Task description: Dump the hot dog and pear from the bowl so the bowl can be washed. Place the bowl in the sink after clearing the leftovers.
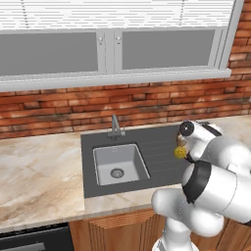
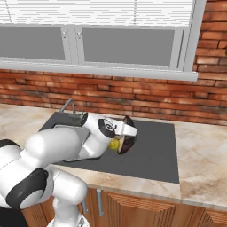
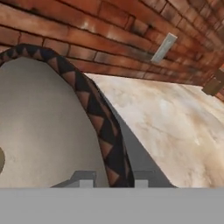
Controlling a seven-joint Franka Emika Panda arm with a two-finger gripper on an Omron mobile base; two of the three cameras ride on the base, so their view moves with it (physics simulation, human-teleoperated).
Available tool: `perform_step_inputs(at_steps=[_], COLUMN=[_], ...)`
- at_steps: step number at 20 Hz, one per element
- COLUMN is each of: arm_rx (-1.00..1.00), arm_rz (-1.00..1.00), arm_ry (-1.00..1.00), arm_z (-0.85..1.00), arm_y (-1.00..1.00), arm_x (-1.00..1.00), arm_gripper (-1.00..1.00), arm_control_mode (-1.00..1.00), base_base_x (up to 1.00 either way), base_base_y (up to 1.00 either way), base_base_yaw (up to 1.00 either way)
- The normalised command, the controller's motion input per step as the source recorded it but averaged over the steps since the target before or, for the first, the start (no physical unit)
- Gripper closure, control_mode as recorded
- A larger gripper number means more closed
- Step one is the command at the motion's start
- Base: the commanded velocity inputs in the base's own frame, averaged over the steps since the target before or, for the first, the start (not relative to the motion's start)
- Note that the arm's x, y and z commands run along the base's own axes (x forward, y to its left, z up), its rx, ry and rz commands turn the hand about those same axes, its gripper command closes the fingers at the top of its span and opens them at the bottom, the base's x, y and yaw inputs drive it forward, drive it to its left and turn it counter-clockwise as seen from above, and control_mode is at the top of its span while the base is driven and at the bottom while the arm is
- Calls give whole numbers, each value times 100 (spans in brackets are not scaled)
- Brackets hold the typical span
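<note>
Right base view has my pincer [image 2: 125, 138] clamped on the bowl [image 2: 128, 141] rim, tipped on edge over the ribbed drainboard [image 2: 153, 153] beside the sink [image 1: 119, 164] — pear [image 2: 115, 144] at its mouth could roll off the desk [image 2: 201, 155].

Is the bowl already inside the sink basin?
No, the bowl is held tilted above the ribbed surround, right of the sink, whose basin holds nothing.

- The bowl [image 3: 43, 131] sits right at the gripper [image 3: 113, 180], its grey-tan inside to the left.
- Its dark patterned rim [image 3: 103, 131] runs between the fingertips.
- Marble counter [image 3: 175, 131] and brick wall [image 3: 109, 30] lie beyond.
</note>
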Motion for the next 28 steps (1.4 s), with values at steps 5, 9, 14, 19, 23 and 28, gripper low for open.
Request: perform_step_inputs(at_steps=[5,9,14,19,23,28], arm_rx=[-21,-19,-6,3,24,40], arm_rz=[0,0,0,0,0,1], arm_ry=[-18,-15,-17,-14,1,21], arm_z=[8,22,42,68,76,57], arm_y=[19,4,0,0,0,1], arm_x=[-15,-15,-8,-1,-9,-19], arm_gripper=[100,100,100,100,100,100], arm_control_mode=[-100,-100,-100,-100,-100,-100], base_base_x=[0,0,0,0,0,0], base_base_y=[0,0,0,0,0,0], base_base_yaw=[0,0,0,0,0,0])
